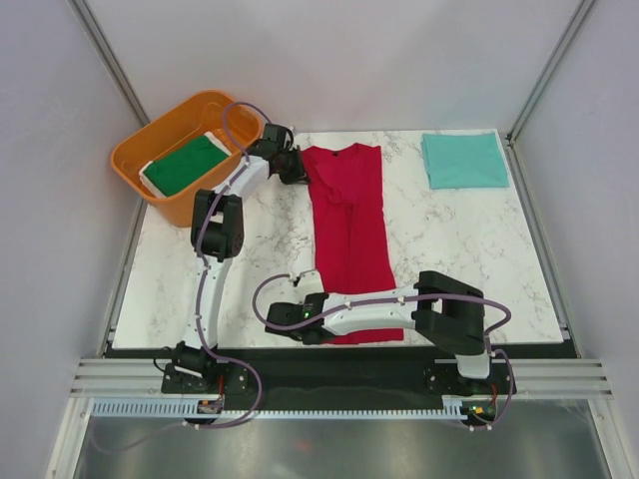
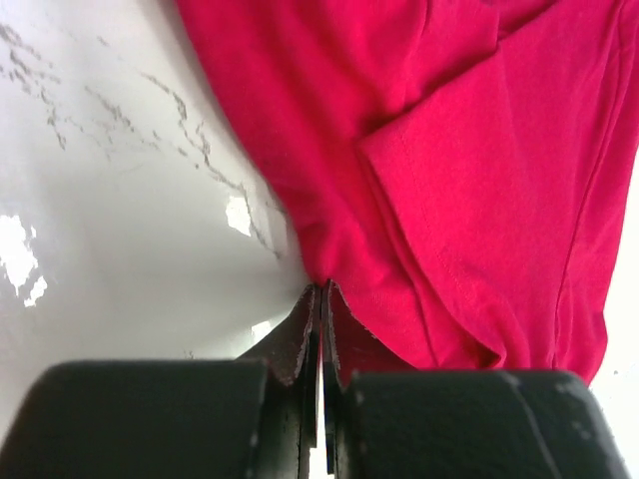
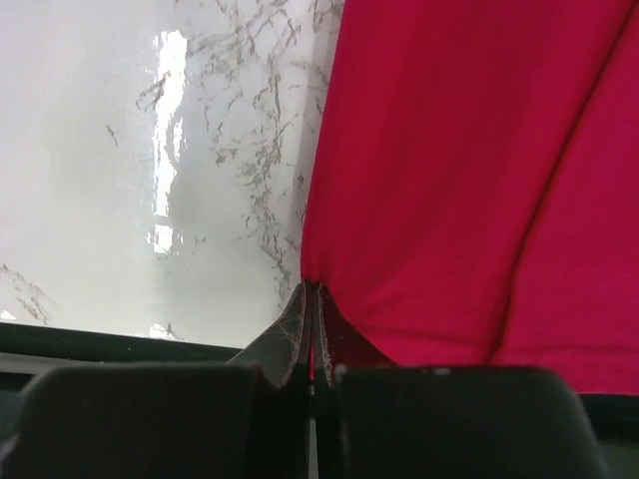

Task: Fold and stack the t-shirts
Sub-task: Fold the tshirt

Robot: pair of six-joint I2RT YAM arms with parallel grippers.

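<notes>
The bright red t-shirt (image 1: 347, 225) lies folded into a long strip down the middle of the marble table (image 1: 449, 249). My left gripper (image 1: 300, 172) is shut on its far left edge, near the folded sleeve; the red cloth (image 2: 439, 180) meets the closed fingertips (image 2: 321, 291). My right gripper (image 1: 318, 299) is shut on the near left edge, where the red cloth (image 3: 449, 170) shows between the pads (image 3: 314, 291). A folded teal t-shirt (image 1: 464, 160) lies at the back right. A dark green t-shirt (image 1: 185, 165) with a white edge sits in the orange tub.
The orange tub (image 1: 150, 140) stands at the back left corner, just behind the left arm. The table's dark front edge (image 3: 100, 344) runs close to the right gripper. Grey walls enclose the table on three sides.
</notes>
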